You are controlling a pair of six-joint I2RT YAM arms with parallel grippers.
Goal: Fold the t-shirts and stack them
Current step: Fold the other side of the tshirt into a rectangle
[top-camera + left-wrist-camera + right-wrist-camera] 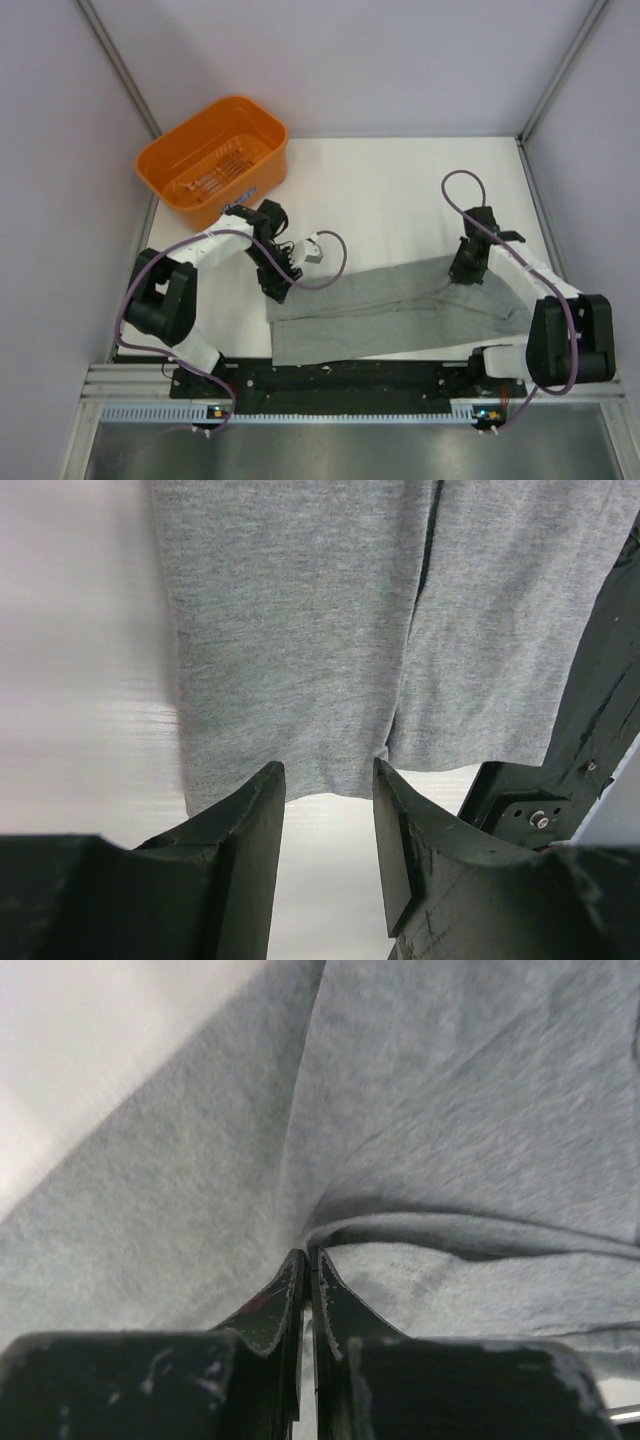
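A robotics test cell: a white table [400, 190] boxed in by plain lilac panels [350, 60] on aluminium framing [115, 62], two arms bolted to a metal rail [340, 385] at its near edge.

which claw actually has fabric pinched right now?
The right claw: its fingers are shut on a raised fold of the grey t-shirt. The left claw stands open at the shirt's edge, nothing between its fingers.

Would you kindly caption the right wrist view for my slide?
Right gripper fingers pinched shut on a fold of the grey t-shirt.
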